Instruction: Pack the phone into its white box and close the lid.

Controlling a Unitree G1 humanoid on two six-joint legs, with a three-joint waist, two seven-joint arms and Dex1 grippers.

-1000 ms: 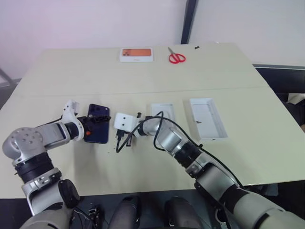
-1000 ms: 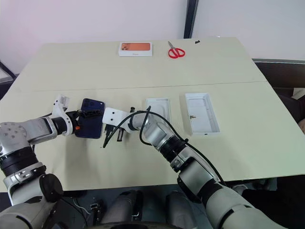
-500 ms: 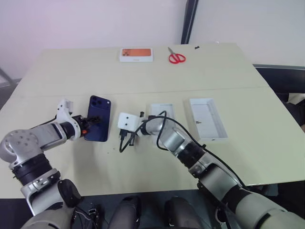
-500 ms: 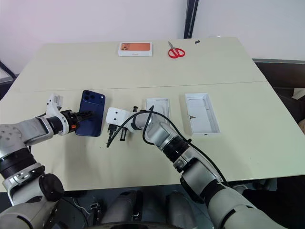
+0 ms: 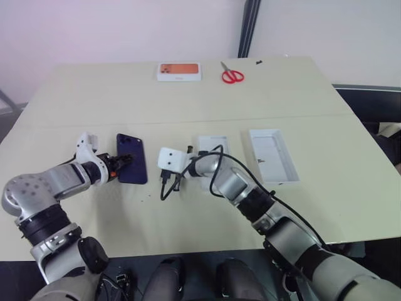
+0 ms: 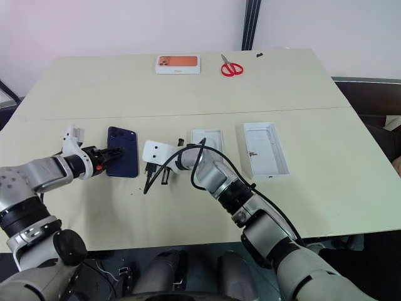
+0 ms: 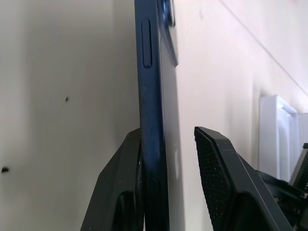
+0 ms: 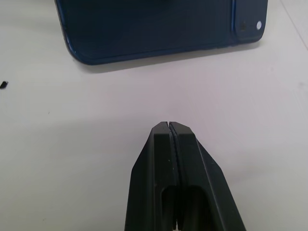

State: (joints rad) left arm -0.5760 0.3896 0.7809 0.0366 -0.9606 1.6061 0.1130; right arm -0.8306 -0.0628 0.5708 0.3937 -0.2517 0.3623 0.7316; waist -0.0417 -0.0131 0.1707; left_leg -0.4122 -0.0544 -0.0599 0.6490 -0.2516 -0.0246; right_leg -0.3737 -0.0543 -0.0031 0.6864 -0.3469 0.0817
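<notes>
Back-up but tilted on the cream table [image 5: 188,219], its left long edge raised by the left gripper, the phone [image 5: 131,167] sits at about nine o'clock from the table's middle, its camera cluster toward the far edge. The left gripper [image 5: 120,164] reaches in from the phone's near-left side; in the left wrist view one black finger [image 7: 122,192] is under the phone against its screen while the other finger stands apart over its back, so the jaws straddle the phone without being fully clamped on it. The right gripper [image 8: 169,144] has its jaws pressed flat together, holding nothing, and hangs just beside the phone at its three o'clock. The white box [image 5: 214,145] lies empty just past the right wrist, and the lid [image 5: 272,155] rests inside-up at three o'clock from it. At twelve o'clock, near the far edge, sit an orange-printed box [image 5: 180,71] and red scissors [image 5: 232,76].
</notes>
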